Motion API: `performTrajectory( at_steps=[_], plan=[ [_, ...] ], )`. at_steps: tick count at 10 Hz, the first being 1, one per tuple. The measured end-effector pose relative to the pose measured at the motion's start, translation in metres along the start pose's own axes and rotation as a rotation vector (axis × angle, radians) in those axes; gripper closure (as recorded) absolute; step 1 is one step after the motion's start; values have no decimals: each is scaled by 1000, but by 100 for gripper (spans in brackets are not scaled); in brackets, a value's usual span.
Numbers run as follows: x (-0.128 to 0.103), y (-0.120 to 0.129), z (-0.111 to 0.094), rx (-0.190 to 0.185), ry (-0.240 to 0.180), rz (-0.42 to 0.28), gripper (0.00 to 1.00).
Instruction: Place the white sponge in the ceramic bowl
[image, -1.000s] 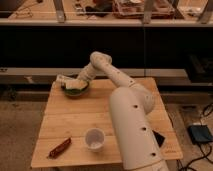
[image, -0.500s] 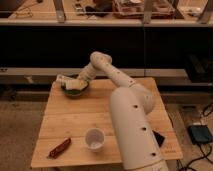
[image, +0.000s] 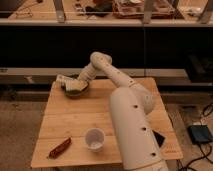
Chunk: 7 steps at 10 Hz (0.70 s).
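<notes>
Near edge of the wooden surface (image: 75, 125): a reddish-brown wrapped bar (image: 59, 147) at the front left corner, and a white cup (image: 94, 138) upright beside the arm's big white base link (image: 132, 130). A dark flat object (image: 159, 138) lies at the right edge, partly hidden by the arm.

Far left corner: the ceramic bowl (image: 75, 90), dark green, stands on the surface. A pale pad, taken to be the white sponge (image: 76, 86), lies inside the bowl, its long axis roughly left to right.

The arm reaches diagonally back and left, ending with the jaws (image: 65, 81) at the bowl's right rim, directly beside and slightly above the sponge. The jaws are partly open and still opening; cannot tell whether they touch the sponge.

Judgement: the sponge sits within the rim, just left of the jaws. What remains is release and a lift clear without dragging it out.
</notes>
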Motion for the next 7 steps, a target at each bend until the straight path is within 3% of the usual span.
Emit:
performTrajectory(
  at_steps=[1, 2, 7],
  plan=[
    [0, 0, 0, 0, 0, 0, 27],
    [0, 0, 0, 0, 0, 0, 24],
    [0, 0, 0, 0, 0, 0, 23]
  ],
)
